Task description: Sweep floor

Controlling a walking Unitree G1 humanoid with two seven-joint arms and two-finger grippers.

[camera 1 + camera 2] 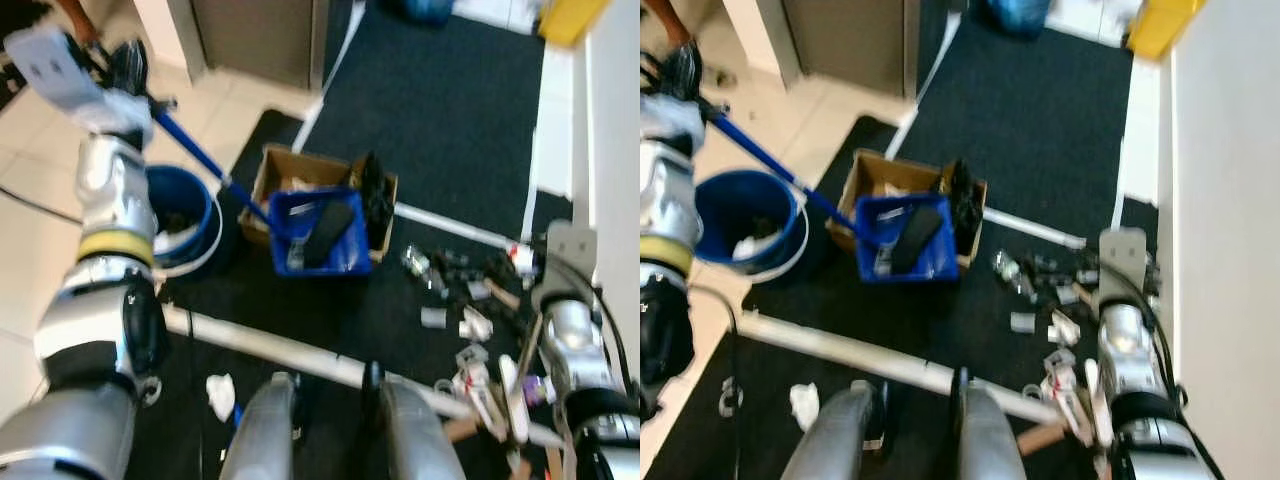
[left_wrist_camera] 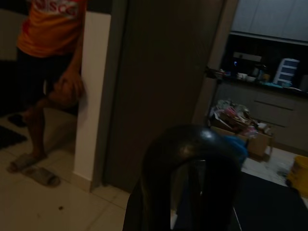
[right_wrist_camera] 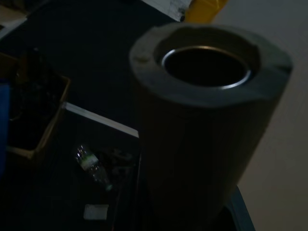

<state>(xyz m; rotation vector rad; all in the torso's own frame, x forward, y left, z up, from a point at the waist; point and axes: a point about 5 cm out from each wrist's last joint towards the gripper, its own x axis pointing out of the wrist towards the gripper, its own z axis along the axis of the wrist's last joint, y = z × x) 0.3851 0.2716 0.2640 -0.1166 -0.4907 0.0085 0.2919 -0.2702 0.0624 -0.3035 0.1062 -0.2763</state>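
My left gripper [image 1: 128, 68] is raised at the far left and shut on the long blue handle [image 1: 195, 150] of a blue dustpan [image 1: 320, 238]. The pan hangs over an open cardboard box [image 1: 275, 170] and holds a black item. A blue bucket [image 1: 185, 215] with some rubbish stands beside the box. At the right, my right arm [image 1: 572, 340] holds up a grey hollow tube [image 3: 207, 106]; its top end [image 1: 567, 245] shows by the wall. Litter [image 1: 470, 320], including a small plastic bottle [image 1: 415, 262], lies on the black mat [image 1: 440, 120].
A long white strip [image 1: 290, 352] lies across the mat in front of my legs. Crumpled white paper [image 1: 220, 395] sits near my feet. A white wall [image 1: 1230, 200] runs along the right, a yellow object [image 1: 570, 18] is far back. A person [image 2: 48, 53] stands by a doorway.
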